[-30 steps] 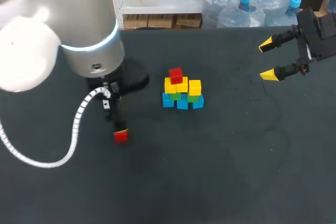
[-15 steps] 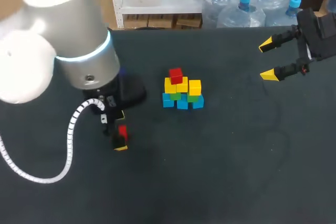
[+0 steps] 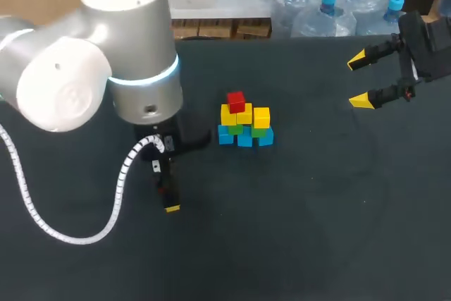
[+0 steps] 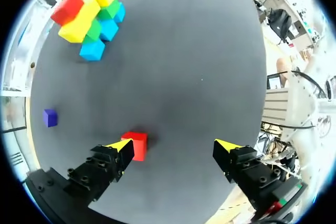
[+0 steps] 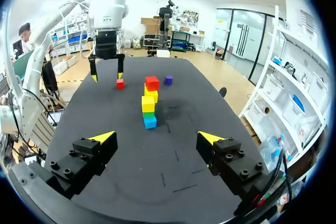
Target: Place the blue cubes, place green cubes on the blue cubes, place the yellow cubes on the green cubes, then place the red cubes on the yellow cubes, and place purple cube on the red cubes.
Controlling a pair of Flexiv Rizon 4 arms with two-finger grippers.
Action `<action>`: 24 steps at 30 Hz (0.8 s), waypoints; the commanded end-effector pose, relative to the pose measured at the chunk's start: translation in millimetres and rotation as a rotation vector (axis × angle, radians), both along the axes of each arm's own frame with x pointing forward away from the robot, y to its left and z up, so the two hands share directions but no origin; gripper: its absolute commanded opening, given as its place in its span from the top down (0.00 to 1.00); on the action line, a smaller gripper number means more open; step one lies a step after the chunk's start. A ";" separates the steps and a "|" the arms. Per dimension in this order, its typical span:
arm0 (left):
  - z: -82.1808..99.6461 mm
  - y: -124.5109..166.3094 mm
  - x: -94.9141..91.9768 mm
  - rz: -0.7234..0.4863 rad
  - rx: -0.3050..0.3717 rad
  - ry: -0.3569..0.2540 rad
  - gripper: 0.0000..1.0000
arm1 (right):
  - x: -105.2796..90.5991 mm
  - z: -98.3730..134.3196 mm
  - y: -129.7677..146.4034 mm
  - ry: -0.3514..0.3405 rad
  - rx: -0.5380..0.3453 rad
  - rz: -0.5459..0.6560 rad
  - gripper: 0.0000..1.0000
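Left wrist view | left gripper (image 4: pixel 176 145) spread wide, grasping nothing | small red cube (image 4: pixel 135 145) on black table (image 4: pixel 199 66), just beside one yellow fingertip (image 4: pixel 119 145) | stacked coloured cubes (image 4: pixel 89 19) ahead, well apart | right gripper (image 5: pixel 157 138) not in view

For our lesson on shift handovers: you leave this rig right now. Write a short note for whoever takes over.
Left hand: open, low over the table, loose red cube near one fingertip, not gripped.
Right hand: open, empty, away from the stack.
Done: stack has blue, green and yellow layers, one red cube on top.
To do: add the loose red cube, then the purple cube, lying alone on the table.
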State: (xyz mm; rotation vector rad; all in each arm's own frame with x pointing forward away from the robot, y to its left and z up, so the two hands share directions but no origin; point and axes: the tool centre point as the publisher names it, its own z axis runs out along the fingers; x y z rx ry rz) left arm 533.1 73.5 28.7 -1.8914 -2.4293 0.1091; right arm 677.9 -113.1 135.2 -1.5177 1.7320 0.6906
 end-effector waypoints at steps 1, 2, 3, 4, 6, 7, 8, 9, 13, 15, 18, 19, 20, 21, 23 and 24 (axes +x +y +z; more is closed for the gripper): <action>-11.3 12.3 -4.9 0.031 -0.020 -0.018 0.00 | 0.5 -0.6 0.3 -0.001 0.001 0.001 0.00; -12.3 14.4 -4.4 0.038 -0.029 -0.021 0.00 | 0.5 -0.6 0.3 -0.001 0.001 0.001 0.00; -12.3 15.0 -3.7 0.035 -0.027 -0.025 0.00 | 0.5 -0.6 0.3 -0.001 0.001 0.001 0.00; -12.1 15.4 -2.3 0.031 -0.022 -0.029 0.00 | 0.5 -0.6 0.3 -0.001 0.001 0.001 0.00; -10.8 15.9 1.0 0.028 -0.020 -0.033 0.00 | 0.5 -0.6 0.3 -0.001 0.001 0.001 0.00; -10.3 15.9 2.2 0.024 -0.022 -0.039 0.00 | 0.5 -0.6 0.3 -0.001 0.001 0.001 0.00; -9.9 15.8 3.2 0.021 -0.022 -0.041 0.00 | 0.5 -0.6 0.3 -0.001 0.001 0.001 0.00; -9.9 15.5 4.0 0.019 -0.021 -0.042 0.00 | 0.5 -0.6 0.3 -0.001 0.001 0.001 0.00; -5.8 14.9 8.2 0.007 -0.048 -0.070 0.00 | 0.5 -0.6 0.3 -0.001 0.001 0.001 0.00; 1.9 14.9 10.6 0.003 -0.051 -0.094 0.00 | 0.5 -0.6 0.3 -0.001 0.001 0.001 0.00; 4.8 15.3 14.3 -0.011 -0.038 -0.098 0.00 | 0.5 -0.6 0.3 -0.001 0.001 0.001 0.00; 2.4 16.7 15.9 -0.011 -0.039 -0.093 0.00 | 0.5 -0.6 0.3 -0.001 0.001 0.001 0.00; -0.1 17.9 17.2 -0.012 -0.039 -0.084 0.00 | 0.5 -0.6 0.3 -0.001 0.001 0.001 0.00; -2.6 18.8 18.7 -0.014 -0.038 -0.075 0.00 | 0.5 -0.6 0.3 -0.001 0.001 0.001 0.00; -6.0 19.9 21.8 -0.019 -0.042 -0.065 0.00 | 0.5 -0.6 0.3 -0.001 0.001 0.001 0.00; -7.2 20.3 23.5 -0.020 -0.041 -0.064 0.00 | 0.5 -0.6 0.3 -0.001 0.001 0.001 0.00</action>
